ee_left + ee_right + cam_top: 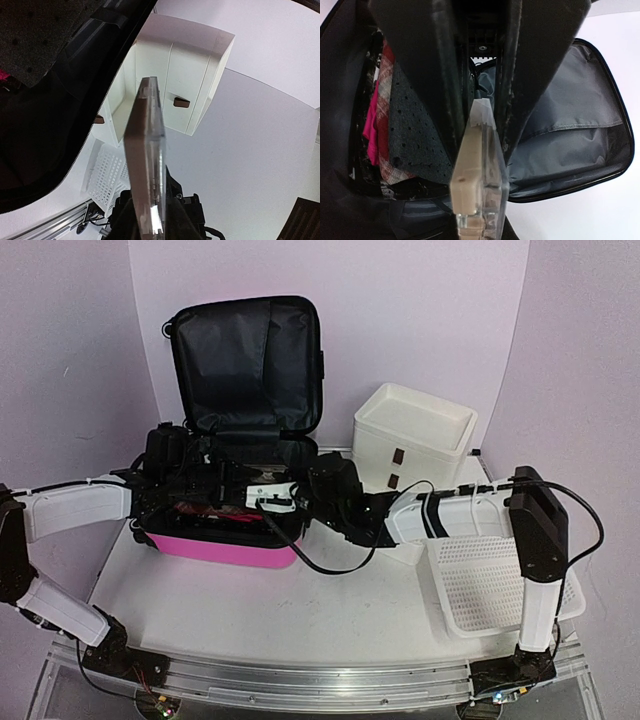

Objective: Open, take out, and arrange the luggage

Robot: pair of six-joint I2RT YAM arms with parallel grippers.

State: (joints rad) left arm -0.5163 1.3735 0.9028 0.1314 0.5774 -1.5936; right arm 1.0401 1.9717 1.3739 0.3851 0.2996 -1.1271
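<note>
The hot-pink luggage [220, 547] lies open on the counter [300, 610], just left of the white drawer stack [410, 440], its base beneath the 2 pincers. The left pincer [149, 87] is slightly open, and the right pincer's fingers are closed on something thin. The base runs left to right, and the black-lined lid [245, 355] stands upright at the rear. Clothes [380, 130] lie inside. Bare counter spreads in front, and a mesh basket [495, 585] sits forward of the drawer stack.
</note>
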